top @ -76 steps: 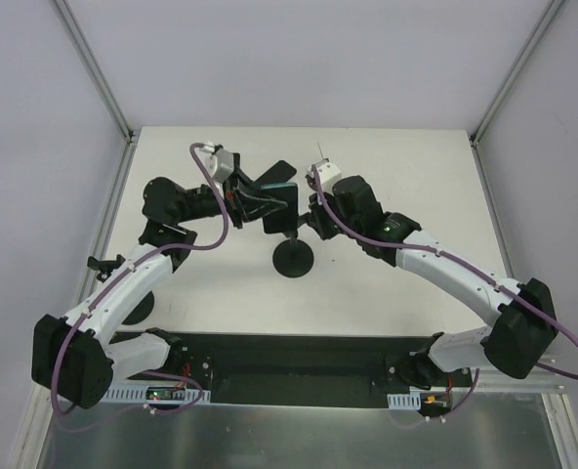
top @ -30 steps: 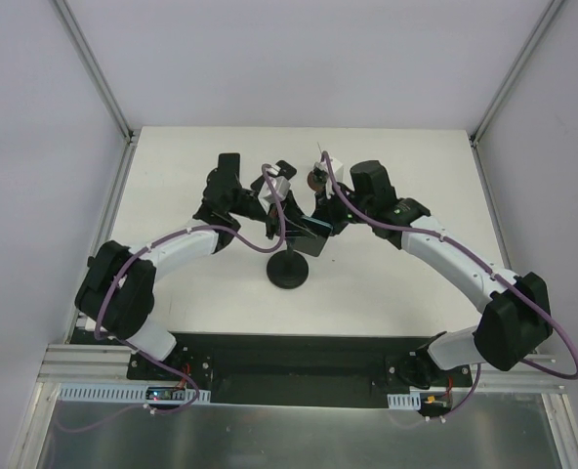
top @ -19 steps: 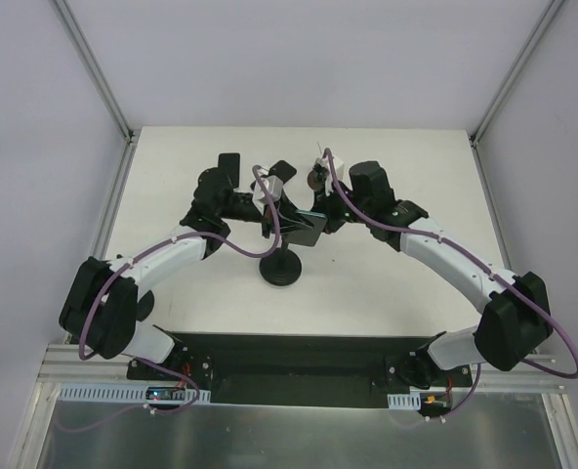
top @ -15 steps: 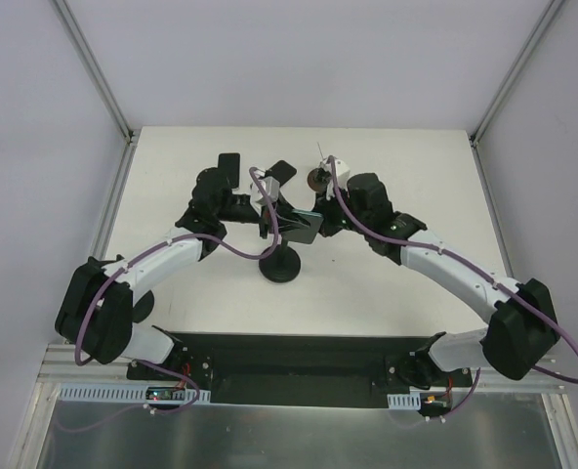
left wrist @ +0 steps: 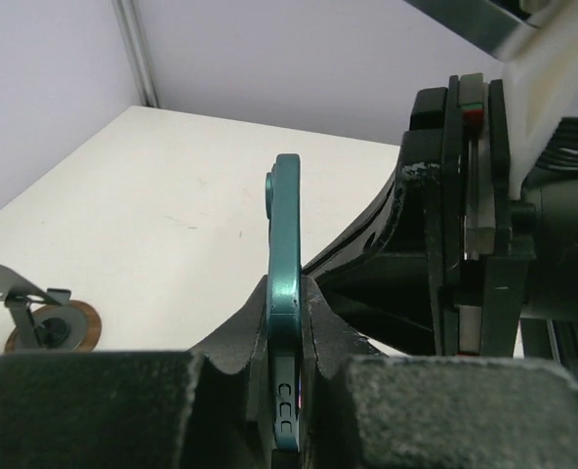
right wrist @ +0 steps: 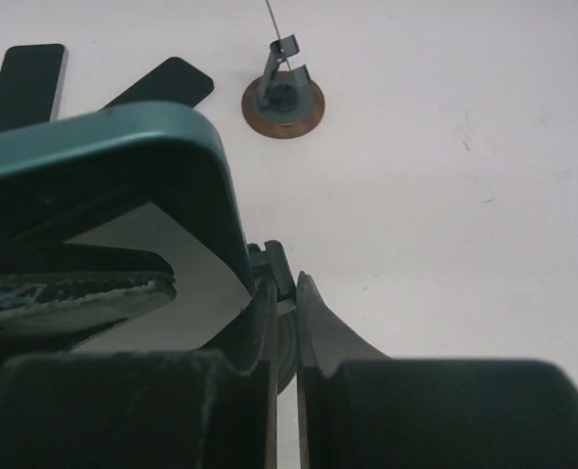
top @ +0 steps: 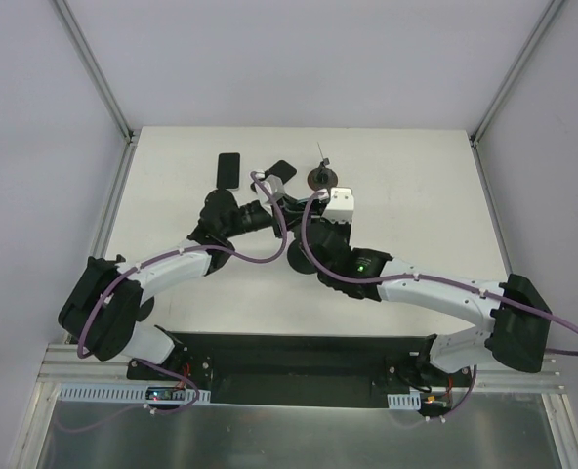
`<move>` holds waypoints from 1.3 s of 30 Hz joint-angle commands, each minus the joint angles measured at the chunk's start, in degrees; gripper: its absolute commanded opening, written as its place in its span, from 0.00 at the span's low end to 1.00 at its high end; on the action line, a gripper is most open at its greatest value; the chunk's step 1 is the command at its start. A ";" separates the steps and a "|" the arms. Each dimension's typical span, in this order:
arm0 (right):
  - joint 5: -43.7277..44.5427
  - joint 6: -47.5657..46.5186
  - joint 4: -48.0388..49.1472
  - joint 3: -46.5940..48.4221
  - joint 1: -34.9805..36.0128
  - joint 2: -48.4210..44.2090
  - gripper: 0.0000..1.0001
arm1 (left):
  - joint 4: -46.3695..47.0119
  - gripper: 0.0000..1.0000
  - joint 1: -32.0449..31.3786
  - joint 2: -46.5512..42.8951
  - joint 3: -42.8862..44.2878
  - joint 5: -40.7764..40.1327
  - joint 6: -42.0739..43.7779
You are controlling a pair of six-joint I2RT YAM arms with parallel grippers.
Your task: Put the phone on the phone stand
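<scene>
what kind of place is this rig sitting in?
Looks like a lab robot test cell: a white tabletop boxed in by plain pale walls on aluminium frame posts, with left arm and right arm bolted to a black base plate.

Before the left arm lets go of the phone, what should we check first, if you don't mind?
1. Left hand gripping the teal phone: ok, clamped edge-on.
2. Right hand steadying the phone stand: ok, closed on it.
3. Phone seated on the stand: cannot tell, contact hidden.
4. Small brown-based stand out of the way: ok, apart behind.
5. Spare black phone clear of the move: ok.
</scene>
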 commanded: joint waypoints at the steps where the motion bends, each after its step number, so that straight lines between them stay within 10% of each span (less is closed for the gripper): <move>1: 3.26 4.06 7.69 3.30 10.26 -4.07 0.00 | 5.84 0.00 1.28 4.33 -0.62 -20.08 3.13; 3: -1.62 3.97 6.72 1.81 10.98 -6.17 0.01 | 6.02 0.00 1.20 4.15 -0.79 -18.68 3.56; 5: -6.48 1.70 6.28 -1.79 12.47 -11.35 0.36 | 5.23 0.00 1.20 4.24 -0.36 -17.27 3.57; 8: -10.80 -2.96 -1.23 -5.73 13.97 -19.35 0.60 | 4.09 0.00 2.60 4.68 0.35 -12.71 2.34; 11: -15.27 -10.94 -5.75 -10.65 11.08 -29.28 0.67 | 3.21 0.00 3.75 4.68 1.14 -8.74 1.10; 17: -40.39 -15.46 -9.54 -14.36 -8.68 -41.34 0.69 | 3.29 0.00 4.71 4.59 2.19 2.76 1.10; 23: -76.67 -16.33 -7.17 -9.98 -25.84 -29.06 0.69 | 7.68 0.00 5.59 7.57 4.21 17.59 -3.11; 39: -85.69 -27.50 -8.66 10.05 -31.82 -7.17 0.70 | 17.88 0.13 10.60 14.96 10.63 32.57 -23.33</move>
